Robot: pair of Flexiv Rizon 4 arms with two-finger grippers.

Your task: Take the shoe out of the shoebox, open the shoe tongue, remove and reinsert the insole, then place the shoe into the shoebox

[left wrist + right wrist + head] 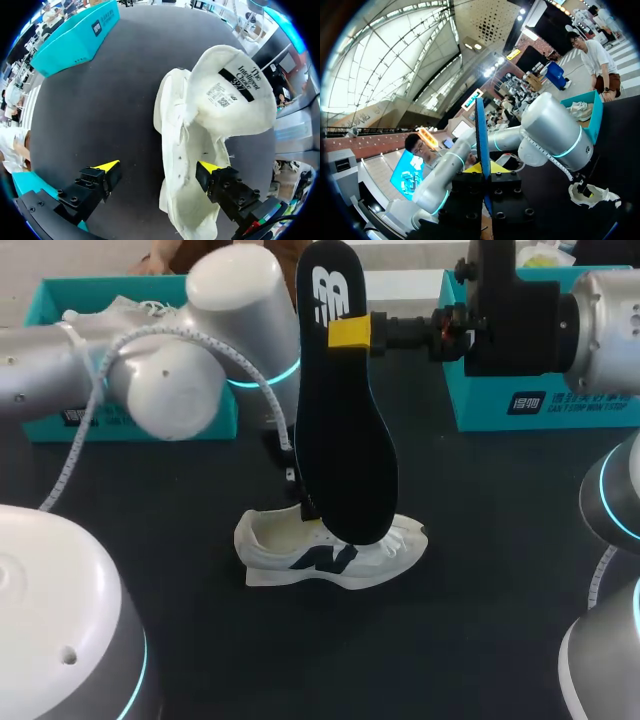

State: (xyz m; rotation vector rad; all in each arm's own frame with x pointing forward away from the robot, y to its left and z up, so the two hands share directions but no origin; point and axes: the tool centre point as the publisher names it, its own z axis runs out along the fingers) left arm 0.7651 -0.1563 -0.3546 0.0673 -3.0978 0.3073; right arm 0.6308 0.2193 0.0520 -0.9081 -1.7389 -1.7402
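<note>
Right claw (350, 332) is clenched on the black insole (340, 440) near its upper end. The insole hangs upright, its lower end well above the white shoe (330, 562). In the right wrist view the insole (481, 135) sits edge-on between the yellow tips.

The shoe stands on its sole on the dark desk (480, 540), out of both boxes, roughly mid-desk.

Left claw (159, 167) is released, fingers wide apart, low over the shoe (190, 165): one finger (210, 169) at the shoe's opening, the other over bare desk beside it. The tongue (235, 90) is folded open, label side showing.

Left shoebox (50, 300) and right shoebox (520, 405), both teal, sit at the far edge.
</note>
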